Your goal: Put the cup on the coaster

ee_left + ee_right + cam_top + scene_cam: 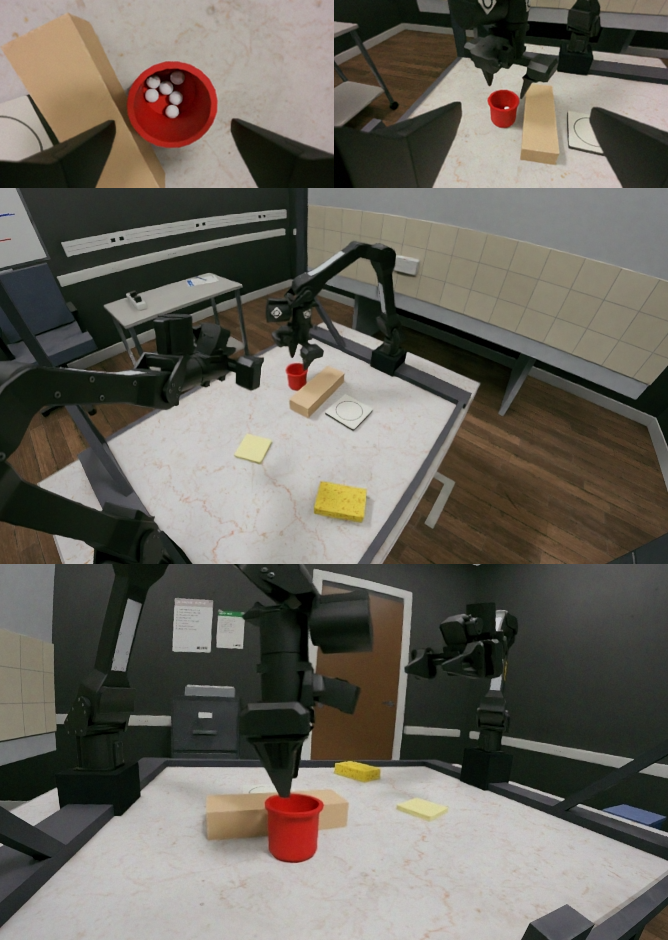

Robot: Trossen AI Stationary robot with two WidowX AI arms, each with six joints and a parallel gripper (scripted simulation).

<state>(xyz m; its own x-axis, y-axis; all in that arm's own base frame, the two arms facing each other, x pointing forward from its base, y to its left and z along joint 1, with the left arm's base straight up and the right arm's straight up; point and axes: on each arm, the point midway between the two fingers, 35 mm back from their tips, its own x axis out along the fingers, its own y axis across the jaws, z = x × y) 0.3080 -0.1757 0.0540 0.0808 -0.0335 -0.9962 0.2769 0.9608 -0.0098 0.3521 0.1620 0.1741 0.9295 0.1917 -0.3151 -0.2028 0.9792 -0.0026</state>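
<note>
Presently hung wide open and empty over the red cup (296,377) (293,829) (173,136) (503,115), left pincer (299,360) (173,134) (507,90), risking a marble-spilling tip if one finger caught the wooden block (317,391) (237,816) (84,80) (540,126) while descending.
</note>
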